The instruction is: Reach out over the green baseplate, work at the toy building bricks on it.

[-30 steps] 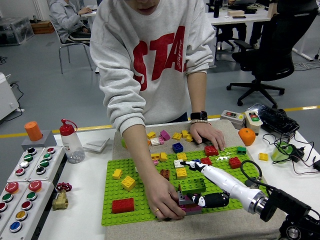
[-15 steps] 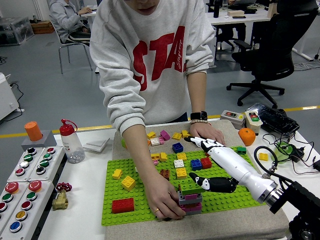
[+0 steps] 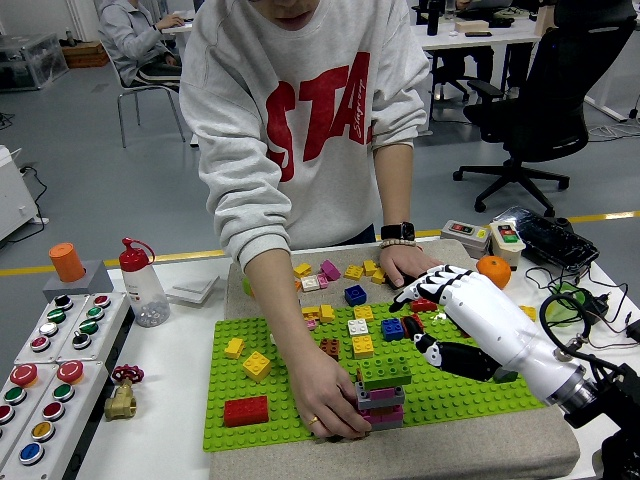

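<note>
Head view: white-and-black robot right hand (image 3: 455,310) held spread, empty, right of centre; stacked green-topped toy bricks (image 3: 383,391) on green studded baseplate (image 3: 240,385) steadied by person's hand (image 3: 330,400); collision risked if reach misjudged.

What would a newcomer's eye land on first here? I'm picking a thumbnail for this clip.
The robot's white right hand, fingers spread and holding nothing, hovers over the right part of the green baseplate. Just left of it, a person's hand steadies a small stacked brick tower topped with a green brick near the front edge. The person's other hand rests by loose bricks at the far edge.
</note>
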Available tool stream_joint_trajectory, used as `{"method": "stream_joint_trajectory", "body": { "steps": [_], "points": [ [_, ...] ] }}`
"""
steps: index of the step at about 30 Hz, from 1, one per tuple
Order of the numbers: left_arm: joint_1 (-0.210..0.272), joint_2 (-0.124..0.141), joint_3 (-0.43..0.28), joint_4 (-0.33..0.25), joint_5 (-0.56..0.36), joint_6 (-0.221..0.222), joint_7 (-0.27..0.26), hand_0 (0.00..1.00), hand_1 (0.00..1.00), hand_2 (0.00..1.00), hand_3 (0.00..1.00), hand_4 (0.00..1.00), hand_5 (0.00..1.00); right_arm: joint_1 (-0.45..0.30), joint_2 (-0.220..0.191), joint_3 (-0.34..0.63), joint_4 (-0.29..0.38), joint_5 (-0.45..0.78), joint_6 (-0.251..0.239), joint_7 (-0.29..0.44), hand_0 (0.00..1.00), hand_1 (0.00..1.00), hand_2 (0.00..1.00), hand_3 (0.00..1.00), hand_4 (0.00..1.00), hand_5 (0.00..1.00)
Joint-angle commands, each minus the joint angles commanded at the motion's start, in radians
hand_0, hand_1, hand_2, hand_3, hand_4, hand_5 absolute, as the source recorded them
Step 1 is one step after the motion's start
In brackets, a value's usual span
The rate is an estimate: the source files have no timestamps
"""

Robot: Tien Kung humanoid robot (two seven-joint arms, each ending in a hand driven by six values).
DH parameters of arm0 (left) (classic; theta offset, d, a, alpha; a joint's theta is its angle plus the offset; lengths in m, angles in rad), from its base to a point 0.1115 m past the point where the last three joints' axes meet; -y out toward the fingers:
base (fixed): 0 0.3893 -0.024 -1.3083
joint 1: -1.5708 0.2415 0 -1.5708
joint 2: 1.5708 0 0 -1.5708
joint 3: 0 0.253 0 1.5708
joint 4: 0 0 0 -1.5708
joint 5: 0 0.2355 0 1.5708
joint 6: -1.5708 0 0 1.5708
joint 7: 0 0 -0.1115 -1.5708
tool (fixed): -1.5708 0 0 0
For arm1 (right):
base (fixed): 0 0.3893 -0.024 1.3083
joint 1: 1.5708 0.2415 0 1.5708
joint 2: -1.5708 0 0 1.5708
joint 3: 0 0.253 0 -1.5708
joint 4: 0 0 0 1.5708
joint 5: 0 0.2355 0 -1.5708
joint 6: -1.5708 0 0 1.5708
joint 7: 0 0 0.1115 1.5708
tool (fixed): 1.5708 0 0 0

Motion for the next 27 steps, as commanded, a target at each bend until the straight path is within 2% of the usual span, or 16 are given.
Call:
{"method": "stream_joint_trajectory", "body": {
  "steps": [8, 18, 27],
  "points": [
    [-0.004, 0.000, 0.003, 0.000, -0.003, -0.002, 0.000, 0.631, 0.598, 0.605, 0.413, 0.310, 0.941, 0.013, 0.007, -0.033, -0.048, -0.068, 0.032, 0.015, 0.721, 0.651, 0.621, 0.569, 0.338, 0.249],
    [0.000, -0.001, 0.004, -0.001, 0.000, -0.004, 0.003, 0.632, 0.599, 0.607, 0.414, 0.311, 0.941, 0.025, 0.019, -0.077, -0.102, -0.130, 0.046, 0.023, 0.730, 0.654, 0.615, 0.567, 0.338, 0.246],
    [0.010, -0.003, 0.001, -0.003, 0.008, -0.007, 0.008, 0.631, 0.600, 0.608, 0.415, 0.310, 0.941, 0.019, 0.026, -0.107, -0.120, -0.141, 0.054, 0.033, 0.733, 0.654, 0.615, 0.566, 0.338, 0.243]
  ]
}}
